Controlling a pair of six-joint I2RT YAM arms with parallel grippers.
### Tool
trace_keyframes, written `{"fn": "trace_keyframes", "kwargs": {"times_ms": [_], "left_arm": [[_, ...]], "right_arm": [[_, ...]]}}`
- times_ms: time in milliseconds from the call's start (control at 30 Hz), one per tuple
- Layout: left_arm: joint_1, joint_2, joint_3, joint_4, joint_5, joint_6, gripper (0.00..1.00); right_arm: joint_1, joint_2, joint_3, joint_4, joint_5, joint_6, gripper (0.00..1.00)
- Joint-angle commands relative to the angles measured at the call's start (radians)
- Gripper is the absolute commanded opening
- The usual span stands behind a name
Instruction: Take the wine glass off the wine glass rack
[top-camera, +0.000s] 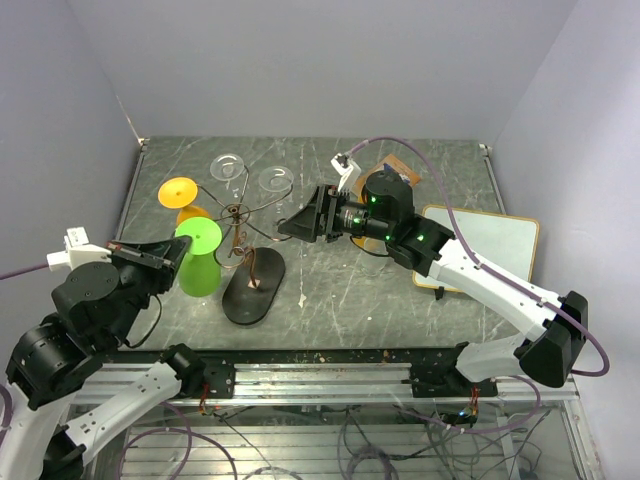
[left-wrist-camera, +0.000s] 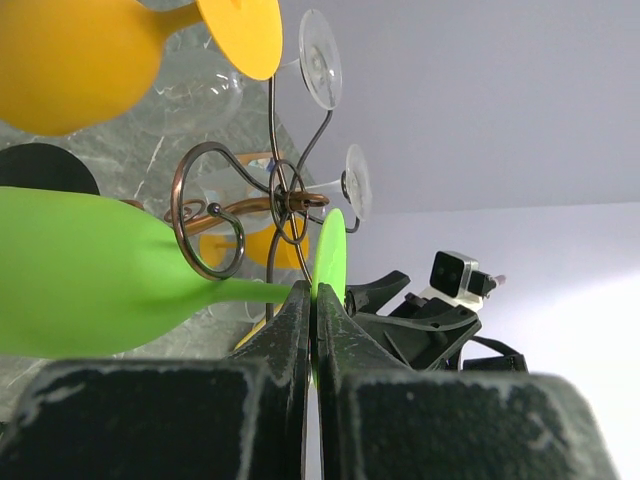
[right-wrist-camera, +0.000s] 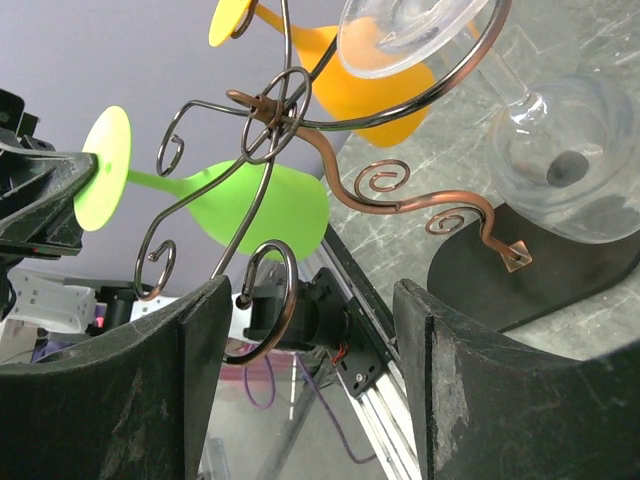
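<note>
Fingers (left-wrist-camera: 285, 340) of left gripper (left-wrist-camera: 312, 295) pinch foot of green wine glass (left-wrist-camera: 90, 280); stem by wine glass rack (left-wrist-camera: 215, 215) curl, just past fingertips. Right gripper (right-wrist-camera: 312, 300) spread round rack loop. Pull glass out slow, level, clear of curl.

Illumination is bright, even and diffuse, from overhead. Shadows on the bench (top-camera: 400, 290) are faint and soft-edged.

Left wrist view: the left tool (left-wrist-camera: 312, 300) sits close to the lens and is slightly soft. The green wine glass (left-wrist-camera: 90, 280) is saturated, without glare. The wall (left-wrist-camera: 520, 250) washes out near white.

Right wrist view: the right tool (right-wrist-camera: 310, 300) is soft. The clear glass (right-wrist-camera: 560, 130) carries small highlights.
</note>
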Motion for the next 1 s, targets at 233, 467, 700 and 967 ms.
{"fn": "trace_keyframes", "kwargs": {"times_ms": [233,467,700,967], "left_arm": [[0.002,0.003,-0.018,0.079,0.071,0.048,0.07],[0.002,0.011,-0.007,0.070,0.065,0.051,0.07],[0.003,-0.008,-0.011,0.067,0.071,0.042,0.07],[0.002,-0.038,0.005,0.023,0.085,0.023,0.07]], "right_arm": [[0.000,-0.005,0.044,-0.003,-0.002,-0.014,0.69],[-0.001,-0.009,0.053,-0.012,-0.002,-0.016,0.73],[-0.002,-0.030,0.052,-0.012,-0.007,-0.031,0.86],[-0.002,-0.067,0.053,-0.047,0.015,-0.071,0.97]]}}
